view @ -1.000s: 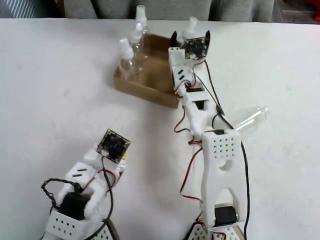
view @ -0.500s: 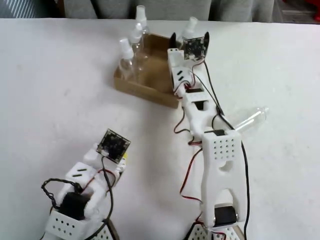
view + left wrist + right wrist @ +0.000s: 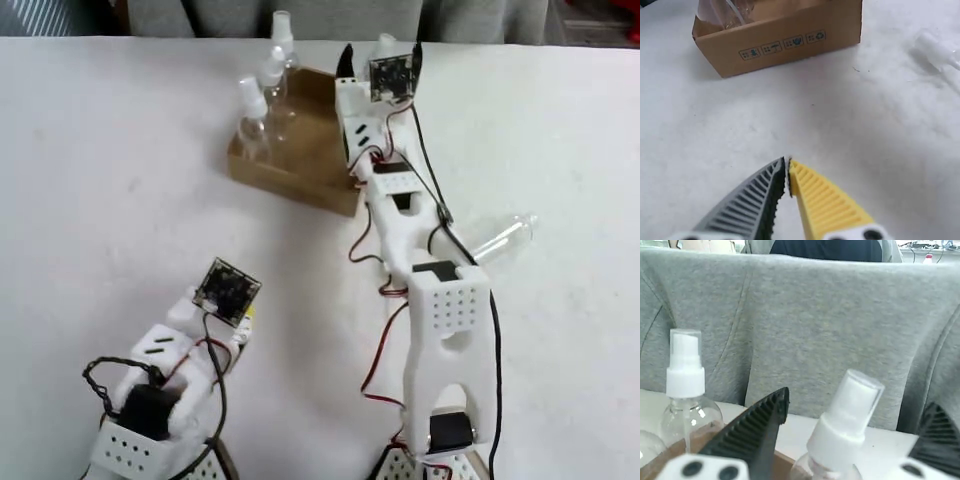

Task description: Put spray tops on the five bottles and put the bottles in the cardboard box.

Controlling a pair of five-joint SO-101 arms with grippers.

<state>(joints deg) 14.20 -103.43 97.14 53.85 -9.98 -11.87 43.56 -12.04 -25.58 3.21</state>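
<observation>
The right claw (image 3: 381,48) hangs wide open at the far corner of the cardboard box (image 3: 290,178), having pushed a little farther out across the counter (image 3: 120,150) over the past second. Its jaws now reach deeper along either side of a capped bottle (image 3: 847,425) and touch it on neither side. The bottle itself stands upright and has barely shifted. Whether it sits inside the box's far corner or just beyond the wall cannot be told from these angles. The advance suggests the arm is either closing in for a grip or has just let go, so this fourth bottle's placement cannot yet be counted as done. Beside it, three bottles (image 3: 270,72) with spray tops stand upright along the box's other side, unchanged. Well apart, beside the right arm's base section, a fifth bottle (image 3: 498,240) lies on its side on the counter, likely the last one to be fitted and boxed. A small white piece (image 3: 935,50), possibly a loose spray top, lies on the counter off the box's end. The left claw (image 3: 786,172) is closed with nothing in it and sits low over bare counter well short of the box, as it did a second ago.
</observation>
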